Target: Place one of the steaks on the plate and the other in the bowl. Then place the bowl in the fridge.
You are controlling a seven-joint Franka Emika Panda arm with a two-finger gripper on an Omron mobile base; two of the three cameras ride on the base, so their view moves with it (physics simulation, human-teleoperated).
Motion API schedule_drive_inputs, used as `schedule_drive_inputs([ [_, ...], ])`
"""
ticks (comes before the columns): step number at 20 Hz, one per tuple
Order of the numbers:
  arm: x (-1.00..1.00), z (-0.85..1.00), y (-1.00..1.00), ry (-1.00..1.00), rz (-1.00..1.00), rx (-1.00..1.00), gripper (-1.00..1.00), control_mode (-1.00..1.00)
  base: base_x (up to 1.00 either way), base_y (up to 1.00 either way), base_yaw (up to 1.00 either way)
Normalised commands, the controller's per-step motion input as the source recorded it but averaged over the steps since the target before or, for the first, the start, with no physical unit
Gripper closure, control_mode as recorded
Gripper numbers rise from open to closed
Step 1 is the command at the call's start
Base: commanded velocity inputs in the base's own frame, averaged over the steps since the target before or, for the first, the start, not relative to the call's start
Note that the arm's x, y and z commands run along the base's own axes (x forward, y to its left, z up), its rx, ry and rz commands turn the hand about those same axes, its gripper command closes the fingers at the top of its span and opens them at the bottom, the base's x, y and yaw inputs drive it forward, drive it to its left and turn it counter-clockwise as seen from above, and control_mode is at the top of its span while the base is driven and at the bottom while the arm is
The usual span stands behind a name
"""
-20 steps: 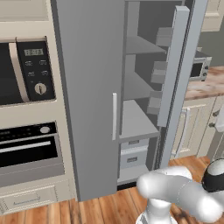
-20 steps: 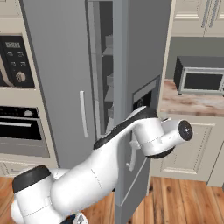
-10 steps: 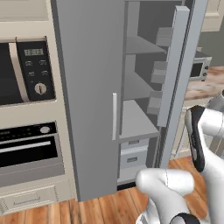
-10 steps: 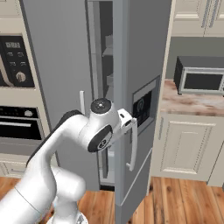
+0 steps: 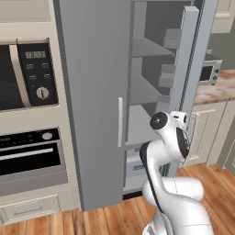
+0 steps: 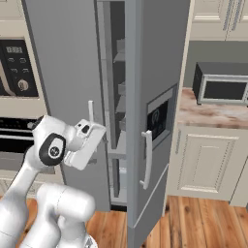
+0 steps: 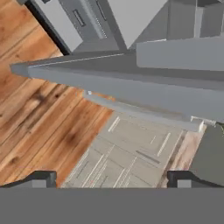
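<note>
I'm looking at the fridge (image 5: pixel 94 92) first: tall grey unit, left door shut w/ its slim pale handle (image 5: pixel 120 121), right door (image 6: pixel 155 97) swung partway open. Grey shelves (image 5: pixel 149 48) inside, stacked top to bottom, pale drawer (image 5: pixel 134 165) low down. From the right base cam the open door shows a dark dispenser panel (image 6: pixel 157 116) and a curved pale handle (image 6: pixel 146 160). Can't make out bowl, plate or steaks on the shelves I can see.

Built-in microwave (image 5: pixel 27 73) and oven (image 5: pixel 30 156) sit in the cream column left of the fridge. Counter (image 6: pixel 213 111) w/ a grey microwave (image 6: pixel 220 82) is right of it, cream cabinets (image 6: pixel 203 160) below, wood floor (image 5: pixel 105 220) underneath.

Arm is folded up in front of the fridge, wrist near the open door's edge. Gripper (image 7: pixel 111 179): fingertips (image 7: pixel 41 178) wide apart in hand cam, nothing between them; beyond them the door edge, cabinet fronts and floor.
</note>
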Motion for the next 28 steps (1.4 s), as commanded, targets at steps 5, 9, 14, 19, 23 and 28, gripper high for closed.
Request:
schedule_drive_inputs([
  [5,0.74,0.02,0.99,0.1,0.0,-0.37,-1.0,-1.0,0.0,0.0,0.0],
  [9,0.74,0.0,0.54,0.19,-0.06,-0.17,-1.0,-1.0,0.0,0.0,0.0],
  [14,0.64,0.0,0.0,0.09,-0.06,0.0,-1.0,-1.0,0.0,0.0,0.0],
  [19,0.8,0.0,-0.01,0.09,-0.06,0.0,-1.0,-1.0,0.0,0.0,0.0],
  [23,0.9,-0.05,-0.06,0.07,-0.08,0.0,-1.0,-1.0,0.0,0.0,0.0],
  [28,0.66,-0.02,-0.27,0.0,0.0,0.0,-1.0,-1.0,0.0,0.0,0.0],
])
